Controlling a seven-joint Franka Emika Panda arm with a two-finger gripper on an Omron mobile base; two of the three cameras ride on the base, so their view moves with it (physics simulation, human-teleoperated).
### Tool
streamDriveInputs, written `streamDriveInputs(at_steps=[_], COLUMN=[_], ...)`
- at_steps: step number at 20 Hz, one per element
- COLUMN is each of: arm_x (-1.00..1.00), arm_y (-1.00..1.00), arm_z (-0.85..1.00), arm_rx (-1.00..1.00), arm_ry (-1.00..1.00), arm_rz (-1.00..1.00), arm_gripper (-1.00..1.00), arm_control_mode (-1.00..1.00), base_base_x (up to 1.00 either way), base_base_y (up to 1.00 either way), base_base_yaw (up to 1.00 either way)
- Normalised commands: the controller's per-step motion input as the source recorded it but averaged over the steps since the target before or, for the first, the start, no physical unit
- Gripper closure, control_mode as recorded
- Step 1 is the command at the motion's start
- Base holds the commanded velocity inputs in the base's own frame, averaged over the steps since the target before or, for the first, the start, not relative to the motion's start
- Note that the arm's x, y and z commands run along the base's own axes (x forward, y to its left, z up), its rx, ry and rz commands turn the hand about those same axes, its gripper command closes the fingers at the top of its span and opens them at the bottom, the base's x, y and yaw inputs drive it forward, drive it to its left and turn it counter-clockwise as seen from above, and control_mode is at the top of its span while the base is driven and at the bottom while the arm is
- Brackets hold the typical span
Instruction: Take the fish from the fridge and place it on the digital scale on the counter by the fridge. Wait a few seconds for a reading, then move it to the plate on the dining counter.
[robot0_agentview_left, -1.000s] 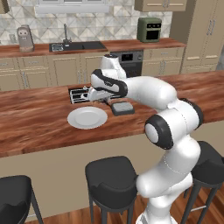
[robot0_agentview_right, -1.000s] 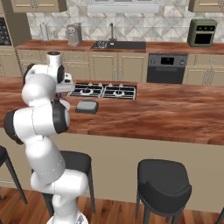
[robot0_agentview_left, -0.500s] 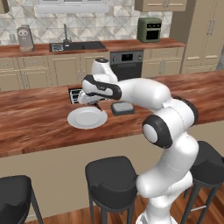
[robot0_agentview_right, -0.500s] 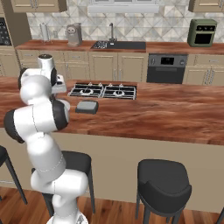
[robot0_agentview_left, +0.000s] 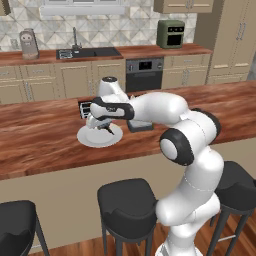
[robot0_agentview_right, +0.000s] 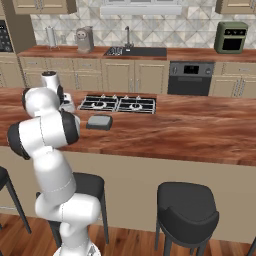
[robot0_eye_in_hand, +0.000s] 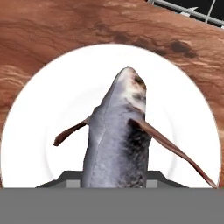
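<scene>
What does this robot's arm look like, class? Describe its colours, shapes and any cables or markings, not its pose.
The arm is built of smooth, glossy white rounded segments, joined by dark grey to black round joint caps, such as the one at the elbow. The gripper is white, with two short dark grey fingers. No loose cables or printed markings can be made out in these views.

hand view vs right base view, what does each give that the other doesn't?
Hand view: the fish held in the gripper, hanging over the plate.

Right base view: the digital scale with nothing on it, the stools, the sink wall.

Both: the reddish-brown counter and the cooktop, just a corner of it in the hand view.
</scene>
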Motion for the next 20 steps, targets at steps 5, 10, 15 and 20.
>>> streamDriveInputs(at_steps=[5,10,15,20], arm_x=[0.0,0.0,0.0,0.0], arm_y=[0.07,0.01,0.0,0.0], arm_z=[-0.36,-0.06,0.0,0.0], arm_rx=[0.0,0.0,0.0,0.0], arm_ry=[0.0,0.0,0.0,0.0], arm_rz=[0.0,0.0,0.0,0.0], arm_gripper=[1.0,1.0,-1.0,-1.0], arm_control_mode=[-1.0,-1.0,-1.0,-1.0], base_base_x=[0.0,0.0,0.0,0.0], base_base_y=[0.0,0.0,0.0,0.0], base_base_yaw=[0.0,0.0,0.0,0.0])
